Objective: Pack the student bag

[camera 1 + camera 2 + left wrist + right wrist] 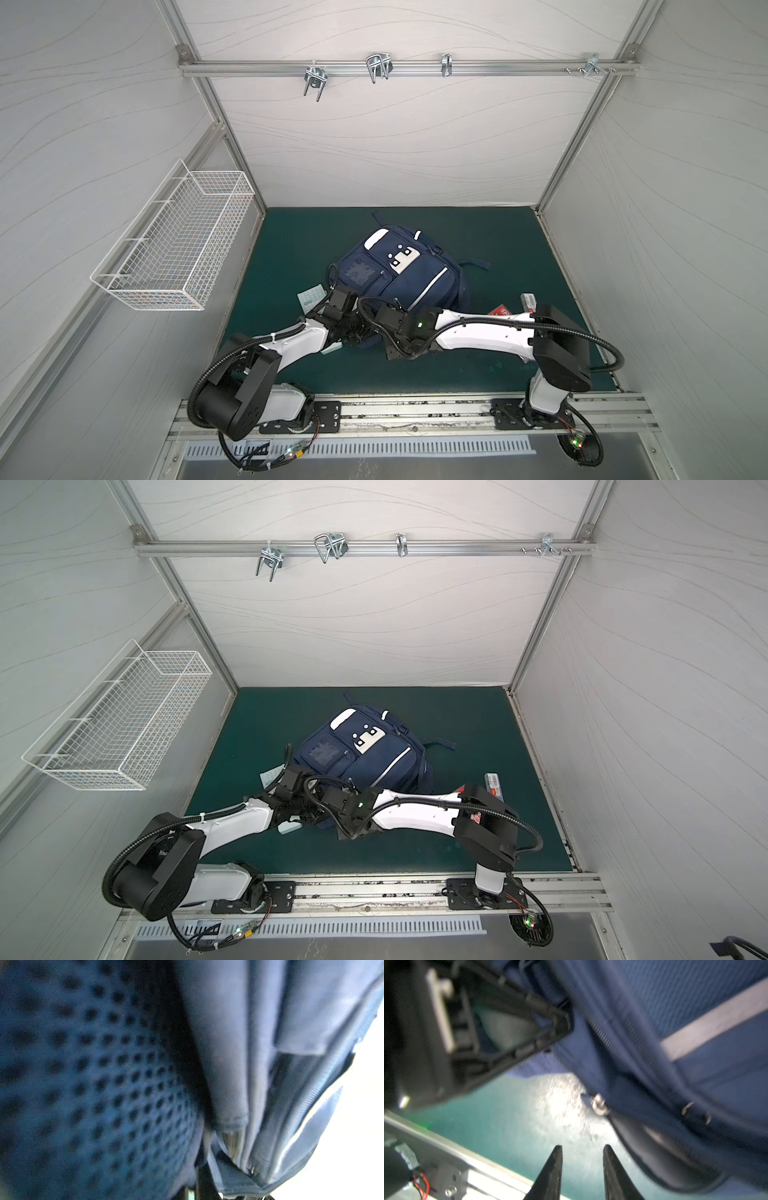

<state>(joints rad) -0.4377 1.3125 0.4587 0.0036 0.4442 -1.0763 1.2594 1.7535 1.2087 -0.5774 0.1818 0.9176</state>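
One student bag [399,274] lies front-up on the green mat [498,249].

The space is enclosed on three sides by pale grey wall panels [374,158] marked with thin wavy lines, joined by aluminium frame posts [588,124]. A horizontal aluminium rail [415,68] carrying bright metal hooks [377,68] is fixed high across the back wall. A white wire basket [174,249] is mounted on the left wall. The floor is covered by a dark green mat [498,249], bordered at the front by a scuffed aluminium track [415,411]. Everything is lit evenly and softly.

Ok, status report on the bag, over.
Left gripper shut on edge of student bag. Right gripper open, empty, over mat. Both crowded close together.
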